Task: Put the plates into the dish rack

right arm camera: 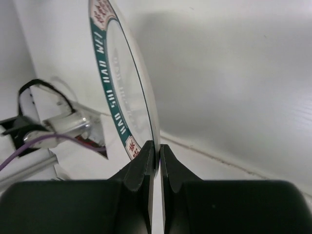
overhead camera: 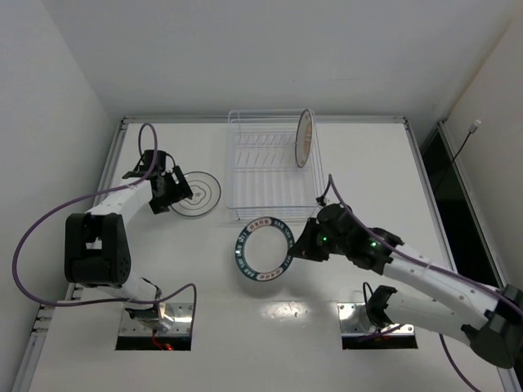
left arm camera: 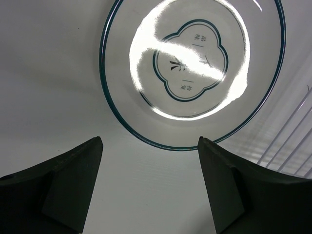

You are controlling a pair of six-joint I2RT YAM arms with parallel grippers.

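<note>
Pinch on the rim first: right pincer (right arm camera: 157, 148) pressed together on the edge of the green-rimmed plate (overhead camera: 263, 248), just in front of the dish rack (overhead camera: 232, 163), thin rim between both fingers. Probably the step in hand: lifting this plate and standing it between the tines. Keep the pinch firm and deep, a glazed rim being likely to slip. Raise slowly, turn upright, carry over the front wall of the rack. Then lower into a free slot left of the orange plate (overhead camera: 304, 137), already upright at the right end of the rack. Release only after support from the tines.

Other side: left pincer (left arm camera: 150, 142) spread wide, holding nothing, beside the near edge of the ringed plate (left arm camera: 192, 58), flat on the table just left of the rack. Better to wait there, away from the path of the carried plate.

Hard to tell: whether the green-rimmed plate is lifted already or resting on the table. Hidden from above: fingertips of right pincer, under its own body. Cut off in left wrist view: far edge of ringed plate. Free slots in the rack: too fine to count. 2 plates outside the rack, 1 inside.
</note>
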